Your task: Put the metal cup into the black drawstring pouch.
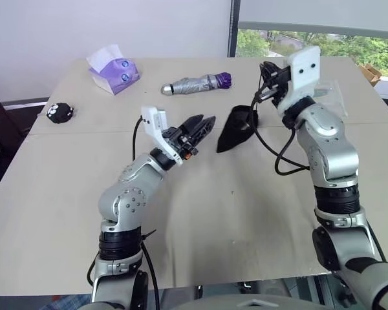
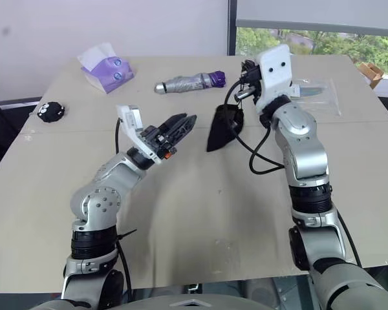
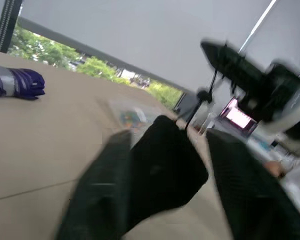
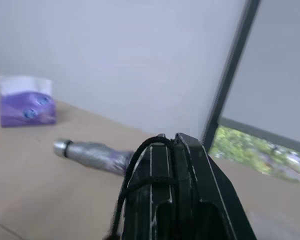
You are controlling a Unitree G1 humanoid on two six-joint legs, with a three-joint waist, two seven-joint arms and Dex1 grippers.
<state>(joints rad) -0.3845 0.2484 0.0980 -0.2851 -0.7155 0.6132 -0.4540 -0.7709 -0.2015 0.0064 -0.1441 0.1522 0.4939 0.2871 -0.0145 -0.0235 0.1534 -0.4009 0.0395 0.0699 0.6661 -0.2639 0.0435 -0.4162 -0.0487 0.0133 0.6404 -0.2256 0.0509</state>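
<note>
even daylight comes from the window [image 1: 317, 39] past the table's [image 1: 200, 213] far right corner; the scene is bright with no harsh glare. shadows on the tabletop are soft and faint. both eye views are sharp. the left wrist view is smeared by motion blur, its near black fingers [image 3: 245, 185] out of focus. the right wrist view is soft, its background blurred.
</note>
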